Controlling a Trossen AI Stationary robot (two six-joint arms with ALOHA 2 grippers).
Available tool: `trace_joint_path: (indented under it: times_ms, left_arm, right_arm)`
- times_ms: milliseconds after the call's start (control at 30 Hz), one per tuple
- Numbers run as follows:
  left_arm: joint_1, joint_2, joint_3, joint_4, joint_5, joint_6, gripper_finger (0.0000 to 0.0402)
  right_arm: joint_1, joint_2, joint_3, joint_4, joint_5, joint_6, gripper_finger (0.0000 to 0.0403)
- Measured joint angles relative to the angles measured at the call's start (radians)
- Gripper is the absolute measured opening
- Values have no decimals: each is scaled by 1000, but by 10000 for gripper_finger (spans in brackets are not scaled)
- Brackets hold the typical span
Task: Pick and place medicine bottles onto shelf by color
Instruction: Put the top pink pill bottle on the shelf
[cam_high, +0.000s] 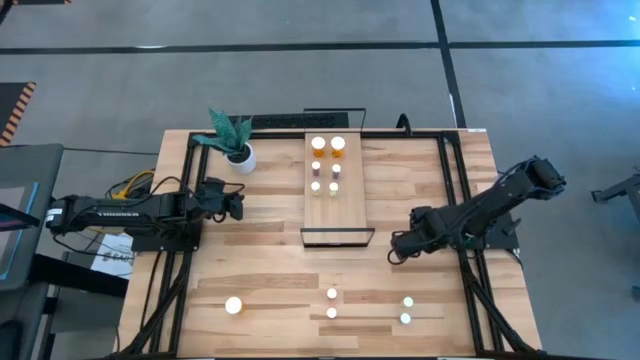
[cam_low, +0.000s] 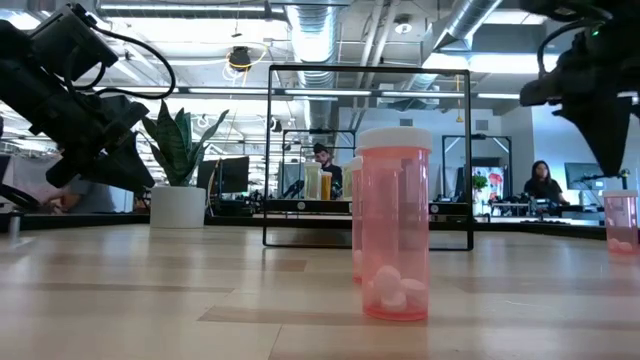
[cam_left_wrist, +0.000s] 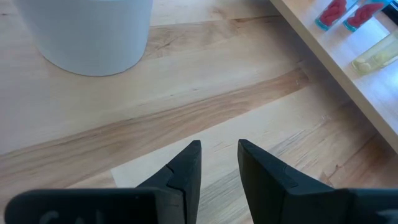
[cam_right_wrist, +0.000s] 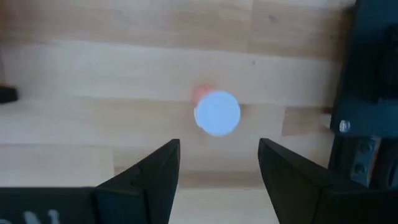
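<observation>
On the plank tabletop (cam_high: 270, 280), the long light-wood shelf (cam_high: 325, 210) already holds six bottles. The right tool (cam_right_wrist: 219, 163) hovers, parted and empty, above a white-capped pink bottle (cam_right_wrist: 216, 112); it should descend centred before squeezing. The left tool (cam_left_wrist: 219, 163) waits closed.

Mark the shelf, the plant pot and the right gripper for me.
shelf (cam_high: 327, 212): high view, bare board near its framed end.
plant pot (cam_high: 241, 158): high view, white rim.
right gripper (cam_right_wrist: 219, 163): right wrist view, midway between fingertips.
</observation>
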Motion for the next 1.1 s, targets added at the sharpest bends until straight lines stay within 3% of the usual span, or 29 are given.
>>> trace_joint_path:
  times_ms: [433,767,1100]
  left_arm:
    - [0,0,0,0,0,0,91]
    - [0,0,0,1,0,0,91]
    - [0,0,0,0,0,0,91]
  right_arm:
    - [-67,7,-12,-9,35,-73,240]
    - [-135,-95,-153,147,14,-181,240]
    - [-137,-106,-224,250,-28,-232,240]
